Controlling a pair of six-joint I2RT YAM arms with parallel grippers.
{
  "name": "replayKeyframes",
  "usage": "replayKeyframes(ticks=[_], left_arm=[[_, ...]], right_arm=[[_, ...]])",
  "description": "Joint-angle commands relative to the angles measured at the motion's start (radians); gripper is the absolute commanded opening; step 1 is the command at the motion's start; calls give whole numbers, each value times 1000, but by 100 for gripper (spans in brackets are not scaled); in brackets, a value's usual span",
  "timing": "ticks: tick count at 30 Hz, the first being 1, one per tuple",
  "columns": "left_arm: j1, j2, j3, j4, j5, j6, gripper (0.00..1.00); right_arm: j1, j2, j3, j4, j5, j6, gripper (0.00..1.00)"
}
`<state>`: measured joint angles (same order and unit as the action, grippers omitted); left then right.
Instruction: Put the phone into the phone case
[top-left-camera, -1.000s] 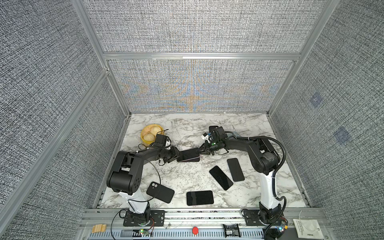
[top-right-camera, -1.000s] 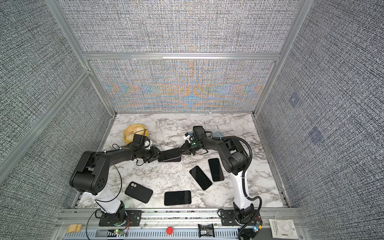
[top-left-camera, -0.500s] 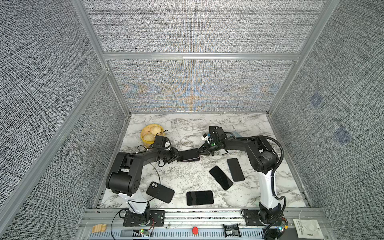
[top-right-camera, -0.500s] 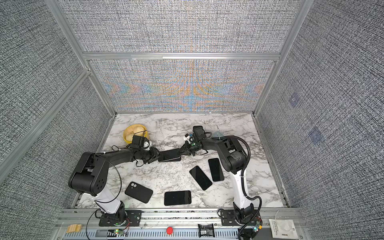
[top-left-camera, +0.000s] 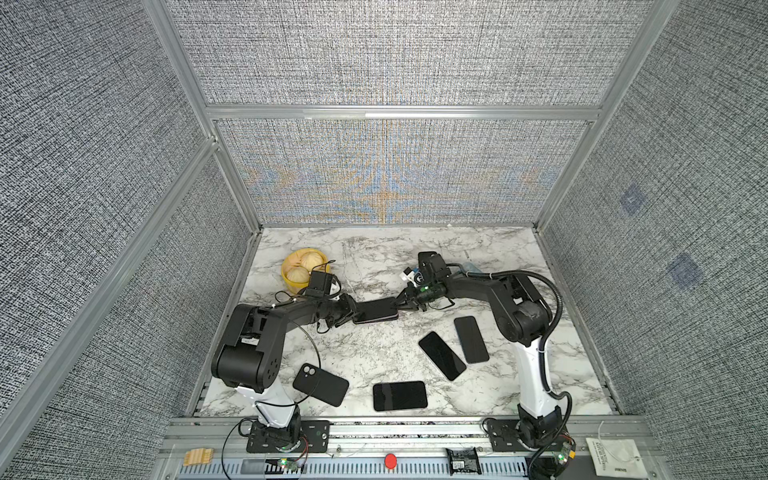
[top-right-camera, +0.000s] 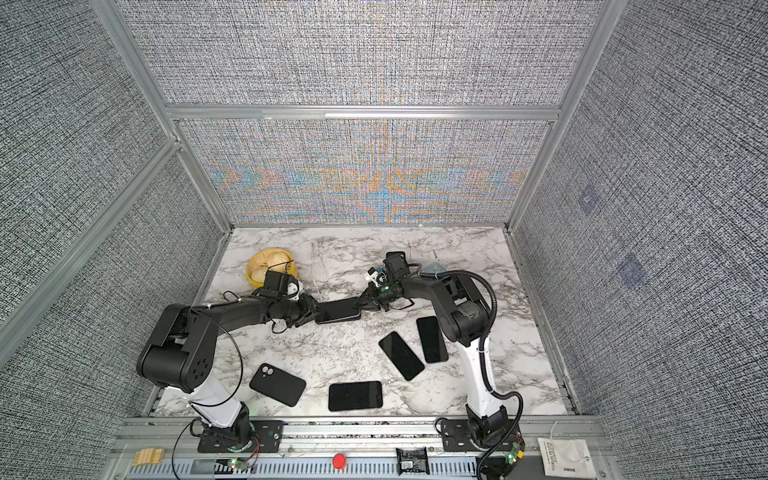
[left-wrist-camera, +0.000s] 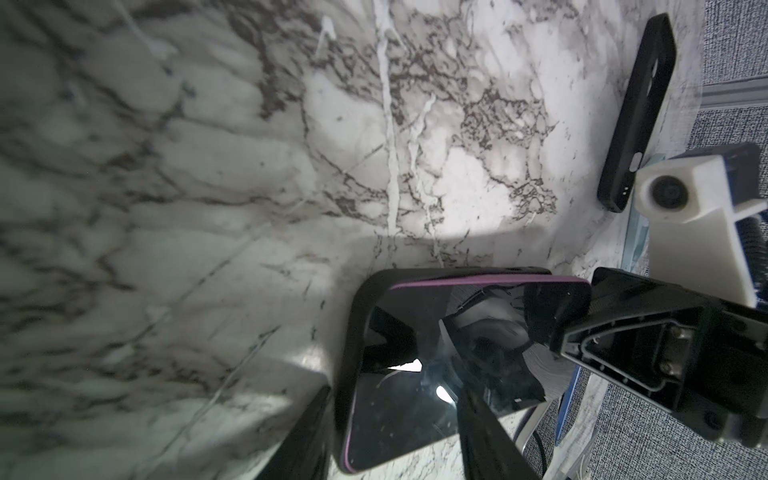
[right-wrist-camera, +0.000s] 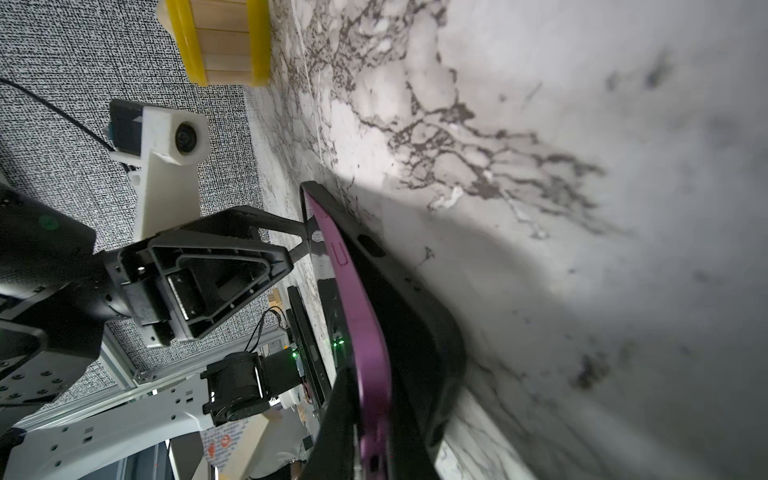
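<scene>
A phone (top-left-camera: 376, 315) (top-right-camera: 337, 311) with a purple edge lies in a black phone case, resting on the marble between both arms. In the left wrist view its dark screen (left-wrist-camera: 436, 374) sits inside the phone case (left-wrist-camera: 353, 332). My left gripper (top-left-camera: 351, 313) (top-right-camera: 312, 311) (left-wrist-camera: 395, 449) is part open around the case at its left end. My right gripper (top-left-camera: 401, 301) (top-right-camera: 362, 303) (right-wrist-camera: 374, 436) is shut on the right end. There the purple phone (right-wrist-camera: 361, 311) stands slightly off the phone case (right-wrist-camera: 419, 332).
Three more dark phones lie on the marble table (top-left-camera: 374, 257): one at the front (top-left-camera: 400, 395) and two (top-left-camera: 441, 360) (top-left-camera: 471, 340) by the right arm. A black case with a camera cutout (top-left-camera: 320, 384) lies front left. A yellow basket of buns (top-left-camera: 302, 268) stands behind the left arm.
</scene>
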<state>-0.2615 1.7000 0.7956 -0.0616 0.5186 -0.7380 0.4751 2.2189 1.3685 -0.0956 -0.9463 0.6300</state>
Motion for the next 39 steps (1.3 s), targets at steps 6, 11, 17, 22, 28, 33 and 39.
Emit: replayKeyframes(ticks=[6, 11, 17, 22, 28, 33, 39], left_arm=[[-10, -1, -15, 2, 35, -3, 49], [-11, -13, -21, -5, 26, 3, 49], [-11, -23, -23, -13, 18, 8, 49], [-11, -31, -25, -23, 8, 14, 49], [-11, -37, -25, -37, -2, 22, 49], [-11, -34, -26, -39, 0, 28, 49], [-11, -27, -18, -47, -2, 37, 49]], right_arm=[[27, 24, 15, -181, 170, -60, 5], [27, 19, 35, -235, 207, -91, 15], [30, -7, 51, -301, 261, -129, 32], [38, -19, 83, -363, 305, -166, 42], [56, -21, 130, -443, 364, -213, 53], [72, -25, 135, -483, 424, -242, 59], [95, -43, 153, -539, 544, -275, 63]])
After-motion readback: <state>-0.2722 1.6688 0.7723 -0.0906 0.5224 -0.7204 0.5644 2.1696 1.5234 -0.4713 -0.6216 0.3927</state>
